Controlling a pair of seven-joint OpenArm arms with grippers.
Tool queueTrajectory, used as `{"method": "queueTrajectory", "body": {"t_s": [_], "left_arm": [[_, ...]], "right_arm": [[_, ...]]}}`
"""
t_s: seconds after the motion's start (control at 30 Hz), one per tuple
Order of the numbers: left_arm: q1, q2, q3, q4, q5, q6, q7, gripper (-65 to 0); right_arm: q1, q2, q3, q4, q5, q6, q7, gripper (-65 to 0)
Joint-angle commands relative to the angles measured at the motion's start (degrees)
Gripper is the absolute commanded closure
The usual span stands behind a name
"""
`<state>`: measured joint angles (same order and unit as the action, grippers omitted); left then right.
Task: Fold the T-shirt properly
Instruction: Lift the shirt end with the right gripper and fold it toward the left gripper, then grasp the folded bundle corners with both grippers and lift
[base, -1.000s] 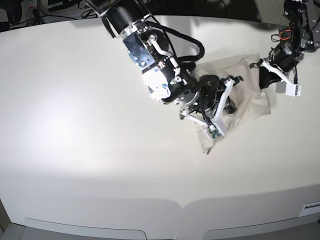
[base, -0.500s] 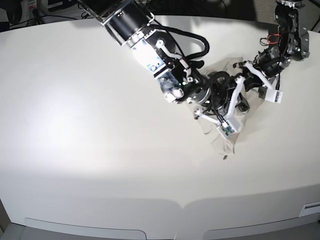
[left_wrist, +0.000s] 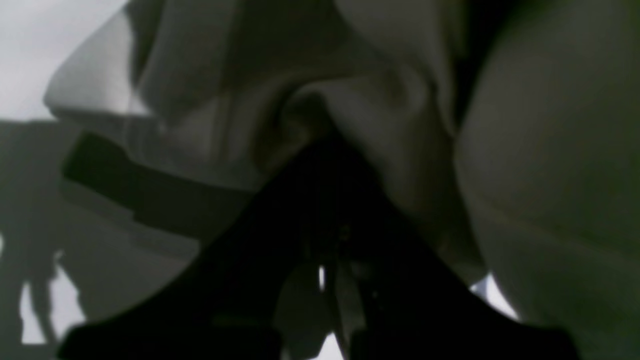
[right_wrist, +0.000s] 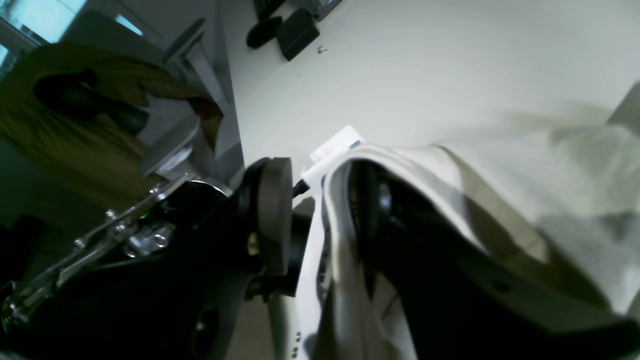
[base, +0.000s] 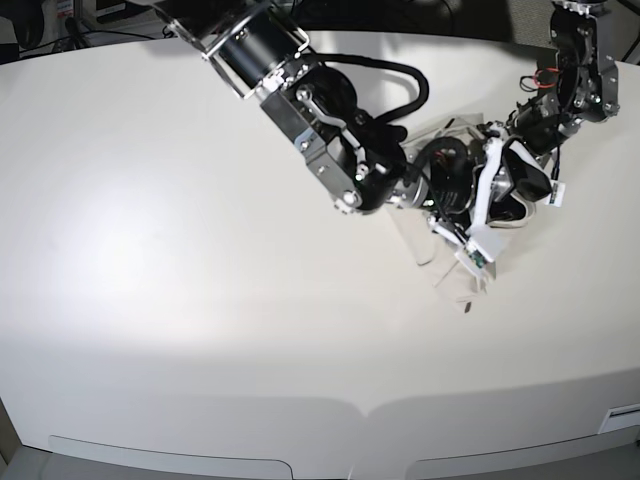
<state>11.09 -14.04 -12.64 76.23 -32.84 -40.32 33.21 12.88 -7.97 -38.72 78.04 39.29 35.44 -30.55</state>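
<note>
The pale T-shirt (base: 447, 262) lies bunched at the table's right, mostly hidden under both arms. My left gripper (base: 520, 152) reaches in from the upper right. In the left wrist view its dark fingers meet at the tip (left_wrist: 322, 142) and pinch a fold of the T-shirt (left_wrist: 550, 150). My right gripper (base: 508, 198) sits right beside it, over the bunch. In the right wrist view the T-shirt (right_wrist: 550, 165) drapes over one dark finger (right_wrist: 450, 290). The cloth hides how its jaws stand.
The white table (base: 200, 250) stretches wide to the left, and its front edge (base: 320, 410) is near the camera. Small black objects (right_wrist: 295, 30) lie on the table's far side. A chair with an olive garment (right_wrist: 75, 125) stands beyond the table.
The right arm swung rightward, rising a little as it went. The left gripper came left to meet it, so the two grippers now nearly touch.
</note>
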Motion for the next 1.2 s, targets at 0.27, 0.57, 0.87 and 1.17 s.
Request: {"method": "queueTrajectory", "body": {"t_s": [0.27, 0.57, 0.87, 1.17], "left_arm": [[0.0, -3.15, -0.11, 0.37, 1.27, 0.32, 1.46, 0.0], [-0.02, -3.58, -0.11, 0.37, 1.31, 0.32, 1.09, 0.0], [0.02, -15.3, -0.11, 0.37, -3.13, 9.07, -4.74, 0.0], [0.2, -20.24, -0.11, 5.53, -13.09, 9.07, 1.62, 0.0]], "right_arm": [[4.28, -1.03, 1.31, 2.01, 5.49, 3.04, -1.05, -21.9], [5.03, -1.03, 1.42, 2.49, 5.92, 3.37, -2.89, -21.9], [5.2, -1.03, 14.08, 5.95, 1.7, 2.93, -12.79, -11.3], [3.3, -1.03, 20.76, 5.81, -2.67, 2.99, -25.97, 0.0]]}}
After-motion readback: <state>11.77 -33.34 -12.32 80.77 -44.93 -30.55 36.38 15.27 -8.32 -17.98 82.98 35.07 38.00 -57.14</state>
